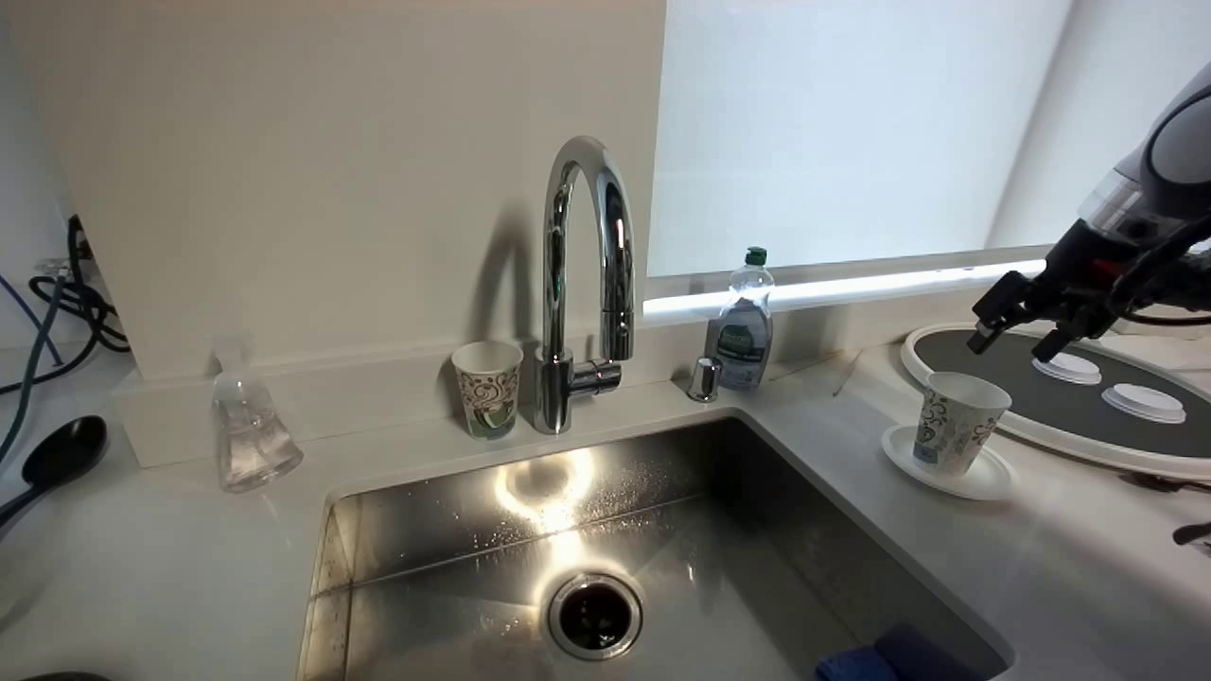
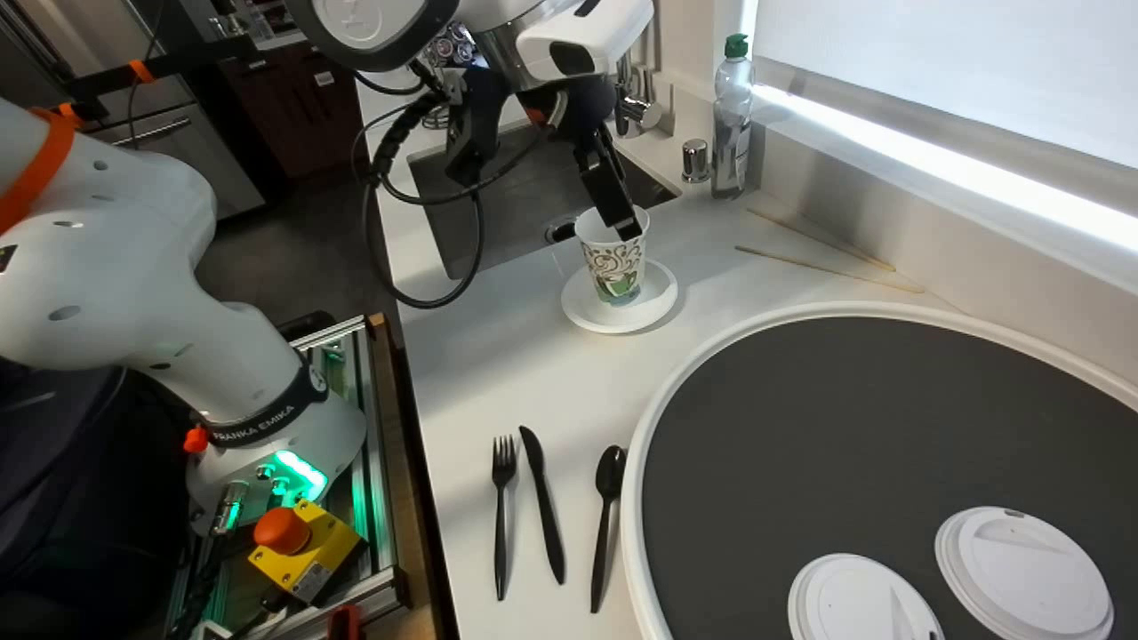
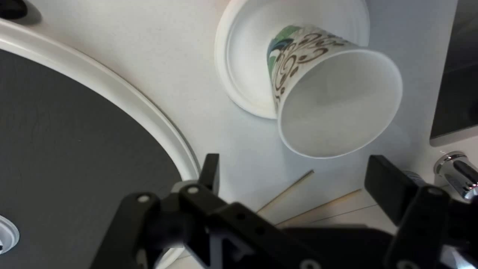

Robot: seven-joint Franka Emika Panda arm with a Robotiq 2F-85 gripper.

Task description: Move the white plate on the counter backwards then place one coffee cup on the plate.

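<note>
The white plate (image 1: pixel 991 476) lies on the off-white counter (image 1: pixel 1069 549) beside the sink. It also shows in an exterior view (image 2: pixel 660 289) and in the wrist view (image 3: pixel 244 56). A white paper cup with dark scroll markings (image 2: pixel 613 267) stands on the plate; its inside looks empty in the wrist view (image 3: pixel 340 108). No plain unmarked cup is in view. My gripper (image 1: pixel 1015 346) is open, with nothing between its fingers. It is above the cup, toward the large disc in an exterior view. In the wrist view the fingertips (image 3: pixel 293 162) are apart from the cup.
A large disc with a dark middle (image 2: pixel 853 427) carries white lids (image 2: pixel 1031 569). A black fork (image 2: pixel 502 507), knife (image 2: pixel 544 507) and spoon (image 2: pixel 607 516) lie on the counter. A soap bottle (image 1: pixel 743 340), a faucet (image 1: pixel 558 284) and another patterned cup (image 1: pixel 487 388) stand behind the sink (image 1: pixel 454 615).
</note>
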